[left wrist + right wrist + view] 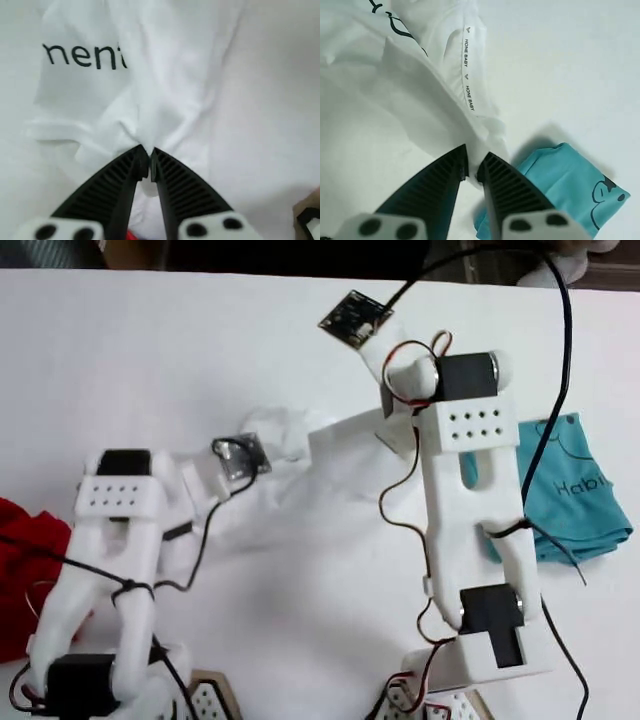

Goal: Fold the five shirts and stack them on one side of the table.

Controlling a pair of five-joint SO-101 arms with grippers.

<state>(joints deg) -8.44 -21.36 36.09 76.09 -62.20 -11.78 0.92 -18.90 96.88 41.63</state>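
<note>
A white shirt (335, 455) with dark lettering lies crumpled in the middle of the white table (150, 350), between the two arms. My left gripper (149, 156) is shut on a gathered fold of this white shirt (165, 75). My right gripper (472, 172) is shut on the hem of the same white shirt (405, 110), close to its collar tape. A folded teal shirt (578, 490) lies at the table's right side, beside the right arm, and the teal shirt (560, 187) lies just past the right fingertips. A red shirt (25, 560) is bunched at the left edge.
Black and red cables (560, 390) loop over the right arm and across the teal shirt. The arm bases (480, 660) stand at the near edge. The far left part of the table is bare white surface.
</note>
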